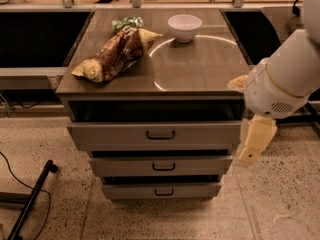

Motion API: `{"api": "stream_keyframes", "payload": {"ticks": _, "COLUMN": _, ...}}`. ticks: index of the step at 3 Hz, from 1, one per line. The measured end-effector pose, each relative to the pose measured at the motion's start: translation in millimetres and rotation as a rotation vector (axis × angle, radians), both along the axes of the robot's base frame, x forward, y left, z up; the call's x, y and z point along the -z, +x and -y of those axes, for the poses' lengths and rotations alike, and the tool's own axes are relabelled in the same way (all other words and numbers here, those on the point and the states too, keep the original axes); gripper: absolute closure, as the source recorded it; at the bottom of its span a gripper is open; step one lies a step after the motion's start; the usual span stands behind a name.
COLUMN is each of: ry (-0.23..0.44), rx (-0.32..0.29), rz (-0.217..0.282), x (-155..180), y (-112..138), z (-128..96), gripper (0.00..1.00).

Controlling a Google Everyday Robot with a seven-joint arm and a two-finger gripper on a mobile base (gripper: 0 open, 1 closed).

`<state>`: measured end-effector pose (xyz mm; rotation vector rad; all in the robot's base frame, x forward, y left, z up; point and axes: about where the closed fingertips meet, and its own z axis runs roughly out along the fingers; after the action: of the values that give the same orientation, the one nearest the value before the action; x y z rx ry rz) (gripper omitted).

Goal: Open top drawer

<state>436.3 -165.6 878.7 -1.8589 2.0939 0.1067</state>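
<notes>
The top drawer (110,135) is the widest pale grey front of the cabinet, with a dark loop handle (160,134) at its middle. It stands pulled out a little, with a dark gap between it and the cabinet top. Two shorter grey drawers (162,166) sit below it, each set further back. My white arm (285,79) comes in from the right, and its pale yellow gripper (254,141) hangs down just past the right end of the top drawer front, well above the height of the handle. It touches nothing.
On the brown cabinet top (200,64) lie a crumpled chip bag (117,54), a small green packet (126,23) and a white bowl (184,27). Dark counters flank the cabinet. A black stand leg and cable (30,199) lie on the speckled floor at left.
</notes>
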Motion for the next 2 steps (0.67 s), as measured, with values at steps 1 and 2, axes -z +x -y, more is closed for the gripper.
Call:
{"api": "stream_keyframes", "payload": {"ticks": 1, "ry": 0.026, "rx": -0.044, "rz": -0.050, "x": 53.8, "y": -8.1, "z": -35.4, "gripper": 0.00}}
{"api": "stream_keyframes", "payload": {"ticks": 2, "ry": 0.022, "rx": -0.048, "rz": -0.049, "x": 57.8, "y": -6.1, "z": -36.3, "gripper": 0.00}}
